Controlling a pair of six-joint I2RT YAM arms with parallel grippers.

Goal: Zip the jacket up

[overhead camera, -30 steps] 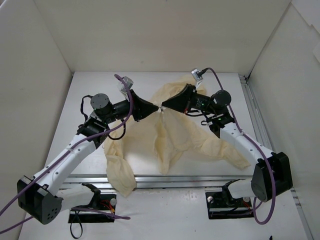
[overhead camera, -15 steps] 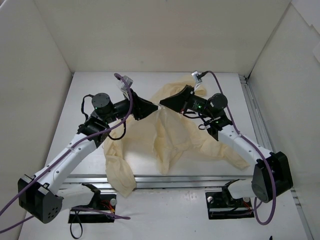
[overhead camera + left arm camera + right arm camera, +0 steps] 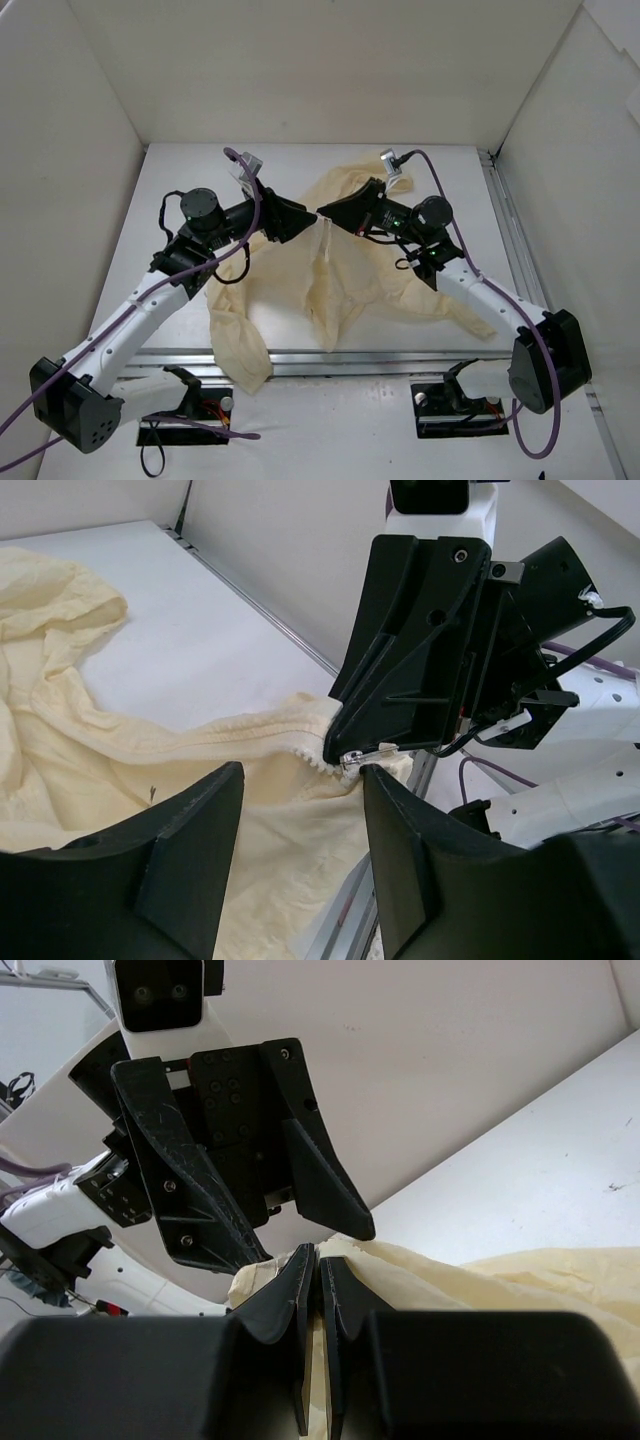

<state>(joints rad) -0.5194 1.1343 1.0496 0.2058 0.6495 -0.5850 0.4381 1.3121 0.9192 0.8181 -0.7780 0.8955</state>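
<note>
Cream-yellow cloth, the jacket (image 3: 340, 280) lies spread on the table (image 3: 200, 180) beneath both tools, its zipper edge raised to their tips. We see the right gripper (image 3: 322, 212) pinched tight on the zipper pull (image 3: 352, 757). Facing it tip to tip, the left gripper (image 3: 300, 775) stands partly spread, nothing between its jaws, the pull just beyond them.

White tabletop (image 3: 190, 190), plain white walls (image 3: 320, 70) on three sides, metal rail (image 3: 400, 361) at front
</note>
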